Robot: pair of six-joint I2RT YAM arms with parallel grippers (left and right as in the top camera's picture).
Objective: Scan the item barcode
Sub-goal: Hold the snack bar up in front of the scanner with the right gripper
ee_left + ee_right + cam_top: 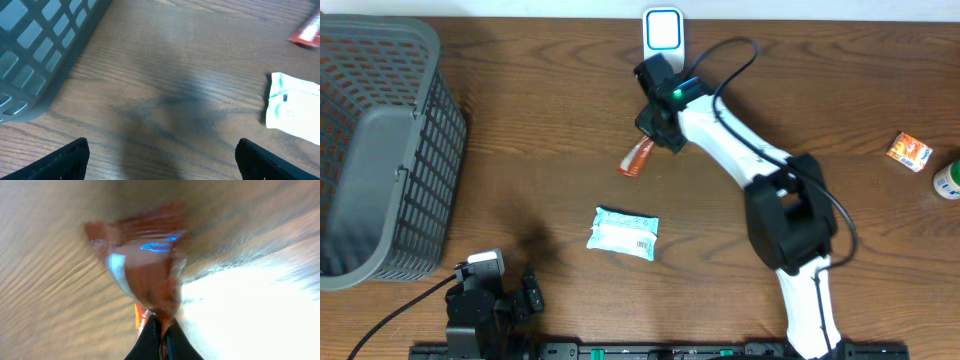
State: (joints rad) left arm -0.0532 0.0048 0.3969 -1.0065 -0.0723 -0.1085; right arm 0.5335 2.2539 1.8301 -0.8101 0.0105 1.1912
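A red-orange snack packet (637, 158) hangs from my right gripper (658, 132), just below the white scanner with a blue outline (663, 30) at the table's far edge. In the right wrist view the packet (145, 270) is blurred and fills the middle, pinched at its lower end by the shut gripper (162, 330). No barcode can be made out on it. My left gripper (495, 295) rests at the near left, open over bare wood (162, 160) with nothing between its fingers.
A grey plastic basket (380, 150) stands at the left, its wall also in the left wrist view (40, 45). A white wrapped packet (623, 233) lies mid-table. An orange box (909, 151) and a small round container (948, 180) sit far right.
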